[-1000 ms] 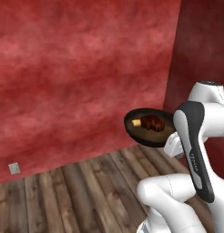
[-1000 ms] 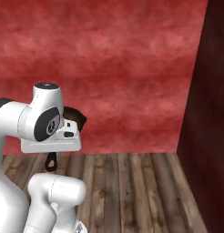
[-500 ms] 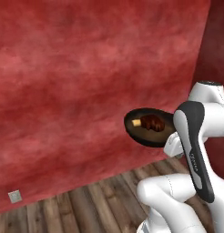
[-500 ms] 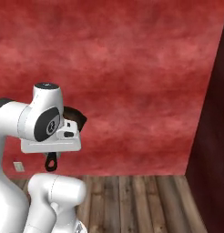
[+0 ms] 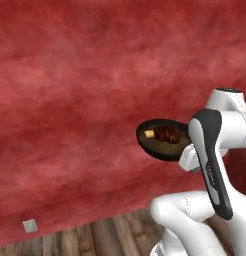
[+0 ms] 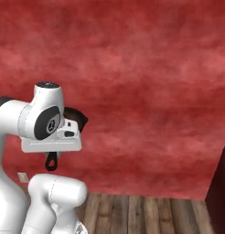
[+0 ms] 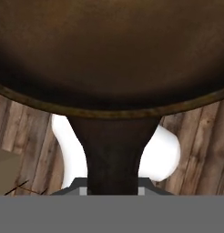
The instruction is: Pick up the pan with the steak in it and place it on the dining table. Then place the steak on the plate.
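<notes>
Since half a second ago the background has slid sideways in both base views: the small wall outlet [image 5: 29, 226] sits further right along the foot of the red wall [image 5: 85, 100] in the left base view, and the dark corner at the right of the right base view has drawn out toward the edge, which points to the base turning rather than anything in the scene shifting. Against the arm itself the pan [image 5: 163, 139] keeps the same place, held up in the air at about the height of the wrist, just left of the white forearm in the left base view, well above the wooden plank floor [image 6: 146, 212]. It sits close to level, its black bowl open upward, with the steak [image 5: 168, 134] lying inside near the middle and a small yellow chunk [image 5: 149, 133] touching the steak's left side. From the right base view a sliver of the pan's rim [image 6: 76, 117] peeks out behind the wrist and the looped end of the handle [image 6: 52, 162] hangs below the hand. The hand view looks along the short black handle [image 7: 113, 154] to the broad dark bowl, and the gripper [image 7: 113, 190] is clamped on that handle at the bottom of the view, its fingers pressed to either side of it.
</notes>
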Controlling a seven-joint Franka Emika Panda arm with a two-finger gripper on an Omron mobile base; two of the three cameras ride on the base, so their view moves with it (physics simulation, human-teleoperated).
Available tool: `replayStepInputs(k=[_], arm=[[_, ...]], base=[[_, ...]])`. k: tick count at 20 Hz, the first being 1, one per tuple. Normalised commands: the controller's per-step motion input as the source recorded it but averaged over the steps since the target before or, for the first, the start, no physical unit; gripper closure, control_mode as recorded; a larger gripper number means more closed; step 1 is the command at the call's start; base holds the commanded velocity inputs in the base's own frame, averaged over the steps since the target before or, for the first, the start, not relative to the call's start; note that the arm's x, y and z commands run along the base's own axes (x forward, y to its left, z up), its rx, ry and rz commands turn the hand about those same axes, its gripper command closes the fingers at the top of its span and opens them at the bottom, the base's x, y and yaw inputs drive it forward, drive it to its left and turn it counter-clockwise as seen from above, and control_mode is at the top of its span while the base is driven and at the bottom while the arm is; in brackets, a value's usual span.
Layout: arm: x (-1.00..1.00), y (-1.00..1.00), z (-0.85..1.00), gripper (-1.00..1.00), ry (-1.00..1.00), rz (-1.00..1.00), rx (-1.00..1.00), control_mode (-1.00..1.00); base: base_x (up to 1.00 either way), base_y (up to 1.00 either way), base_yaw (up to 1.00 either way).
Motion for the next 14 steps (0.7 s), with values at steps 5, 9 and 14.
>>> replayStepInputs(k=[5,9,14], arm=[[0.00,0.00,0.00,1.00,0.00,0.00,0.00,1.00],[0.00,0.00,0.00,1.00,0.00,0.00,0.00,1.00],[0.00,0.00,0.00,1.00,0.00,0.00,0.00,1.00]], base=[[-0.08,0.00,0.44],[-0.07,0.00,0.45],[-0.10,0.00,0.43]])
